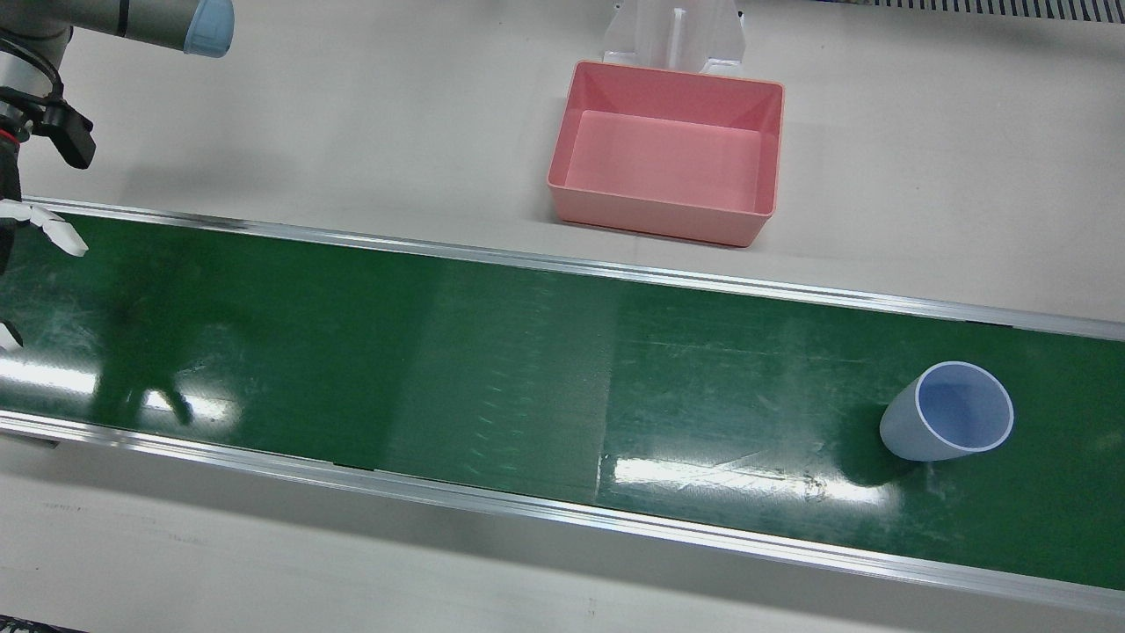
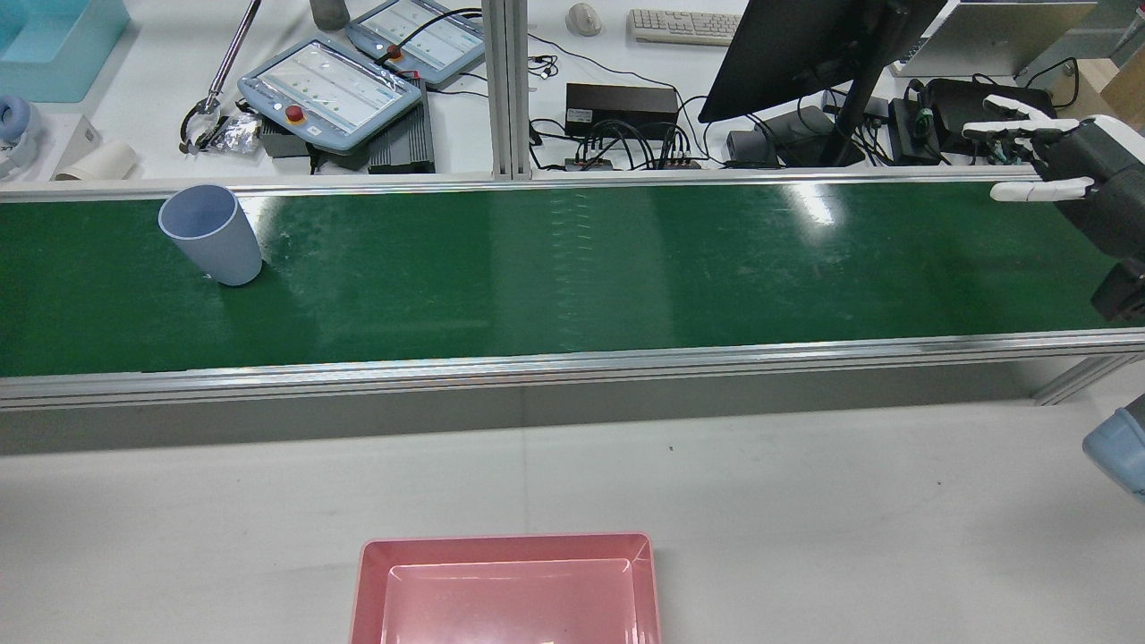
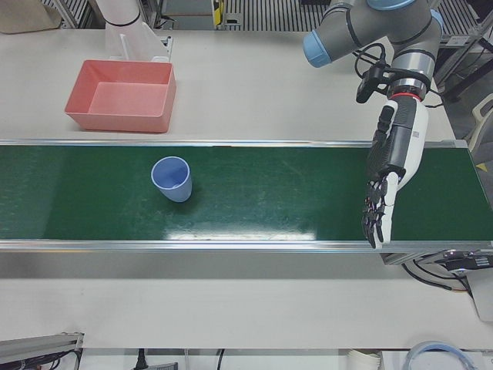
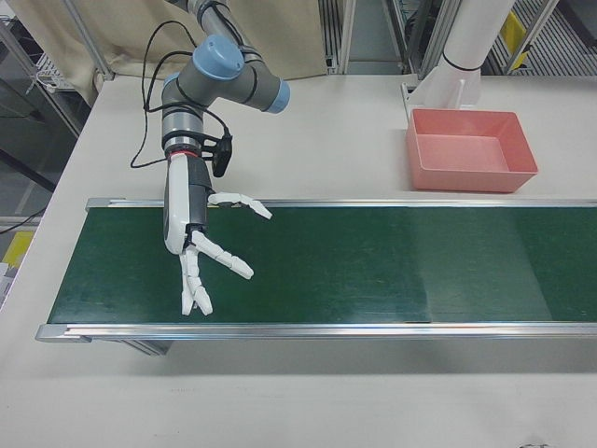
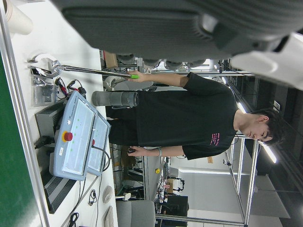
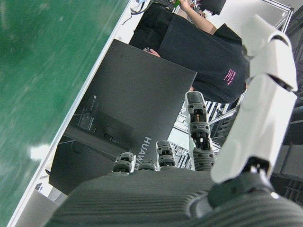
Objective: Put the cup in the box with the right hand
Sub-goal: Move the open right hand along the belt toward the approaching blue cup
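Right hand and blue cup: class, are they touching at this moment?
Apart. The rear view shows the blue cup standing at the left end of the green belt and the open right hand at the far right end, with bare belt between them.

Green conveyor belt (image 2: 572, 268) on white table (image 2: 572, 483); desk w/ monitor (image 2: 796, 45), keyboard (image 2: 684, 25) behind.

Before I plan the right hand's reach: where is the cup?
The cup stands upright on the green belt at the rear view's far left, opposite the right hand.
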`<state>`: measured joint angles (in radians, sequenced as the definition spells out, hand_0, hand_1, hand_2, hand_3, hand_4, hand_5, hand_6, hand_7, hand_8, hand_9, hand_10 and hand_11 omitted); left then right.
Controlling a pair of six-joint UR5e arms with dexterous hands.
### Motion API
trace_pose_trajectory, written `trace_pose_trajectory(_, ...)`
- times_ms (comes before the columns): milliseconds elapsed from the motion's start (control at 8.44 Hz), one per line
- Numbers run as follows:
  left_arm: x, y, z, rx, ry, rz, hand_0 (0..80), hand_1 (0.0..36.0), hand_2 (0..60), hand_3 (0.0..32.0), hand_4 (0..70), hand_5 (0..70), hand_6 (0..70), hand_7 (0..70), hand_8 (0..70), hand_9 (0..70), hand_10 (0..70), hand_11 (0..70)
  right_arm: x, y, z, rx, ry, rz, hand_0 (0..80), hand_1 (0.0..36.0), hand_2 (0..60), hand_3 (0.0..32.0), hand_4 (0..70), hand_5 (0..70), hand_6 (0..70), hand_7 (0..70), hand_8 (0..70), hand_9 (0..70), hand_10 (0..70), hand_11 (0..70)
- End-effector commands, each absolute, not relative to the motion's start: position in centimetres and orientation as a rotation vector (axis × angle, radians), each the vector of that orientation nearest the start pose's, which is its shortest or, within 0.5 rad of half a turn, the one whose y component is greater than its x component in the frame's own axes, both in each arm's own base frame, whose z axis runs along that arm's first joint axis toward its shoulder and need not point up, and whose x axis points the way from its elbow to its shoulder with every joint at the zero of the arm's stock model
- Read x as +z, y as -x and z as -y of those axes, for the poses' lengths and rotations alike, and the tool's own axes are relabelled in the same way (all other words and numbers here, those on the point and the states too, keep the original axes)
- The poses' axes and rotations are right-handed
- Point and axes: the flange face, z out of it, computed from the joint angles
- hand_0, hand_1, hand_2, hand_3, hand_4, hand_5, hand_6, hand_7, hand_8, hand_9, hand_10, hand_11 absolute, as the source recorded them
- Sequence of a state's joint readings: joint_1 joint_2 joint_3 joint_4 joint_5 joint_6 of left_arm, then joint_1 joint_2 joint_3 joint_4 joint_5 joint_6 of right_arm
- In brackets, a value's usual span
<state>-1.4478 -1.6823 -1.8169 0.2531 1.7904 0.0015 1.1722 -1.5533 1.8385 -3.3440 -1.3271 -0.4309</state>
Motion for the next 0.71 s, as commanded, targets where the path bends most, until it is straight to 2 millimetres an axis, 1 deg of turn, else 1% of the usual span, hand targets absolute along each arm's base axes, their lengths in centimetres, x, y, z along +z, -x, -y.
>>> trace_pose_trajectory(0,53.7,4.7,53.1,-1.922,0.345,-2.137,0.0,0.0,0.0,0.0,0.0,0.0,0.0,0.0,0.0,0.0,0.0,0.0,56.3,6.4,52.5,-2.327,0.325,-2.642,49.0,15.3,16.4,0.0,22.5,4.3,4.8,14.4,0.0,2.5,4.4,8.0)
trace_pose_trajectory(118,53.7,4.7,53.1,-1.922,0.345,-2.137,0.0,0.0,0.0,0.0,0.0,0.0,0.0,0.0,0.0,0.0,0.0,0.0,56.8,6.7,53.1,-2.325,0.324,-2.629,48.8,15.1,16.0,0.0,22.1,4.3,4.6,13.7,0.0,2.7,4.4,8.0)
trace_pose_trajectory(237,53.7,4.7,53.1,-1.924,0.345,-2.136,0.0,0.0,0.0,0.0,0.0,0.0,0.0,0.0,0.0,0.0,0.0,0.0,55.6,7.1,53.8,-2.3,0.302,-2.636,49.7,13.4,9.0,0.0,24.6,4.3,4.6,14.1,0.0,2.6,4.3,7.8)
trace_pose_trajectory(355,53.6,4.7,53.1,-1.922,0.345,-2.137,0.0,0.0,0.0,0.0,0.0,0.0,0.0,0.0,0.0,0.0,0.0,0.0,55.4,7.7,53.7,-2.298,0.288,-2.647,48.1,17.2,23.8,0.0,19.8,4.3,4.6,14.6,0.0,2.6,4.2,7.7)
trace_pose_trajectory(474,53.6,4.7,53.1,-1.922,0.345,-2.137,0.0,0.0,0.0,0.0,0.0,0.0,0.0,0.0,0.0,0.0,0.0,0.0,55.3,8.6,53.5,-2.297,0.266,-2.663,48.8,15.4,16.7,0.0,21.7,4.4,4.6,14.7,0.0,2.6,4.1,7.6)
trace_pose_trajectory(592,53.6,4.7,53.1,-1.922,0.345,-2.137,0.0,0.0,0.0,0.0,0.0,0.0,0.0,0.0,0.0,0.0,0.0,0.0,55.0,9.2,53.4,-2.293,0.249,-2.676,48.2,17.4,23.9,0.0,18.6,4.4,4.5,14.7,0.0,2.5,4.0,7.4)
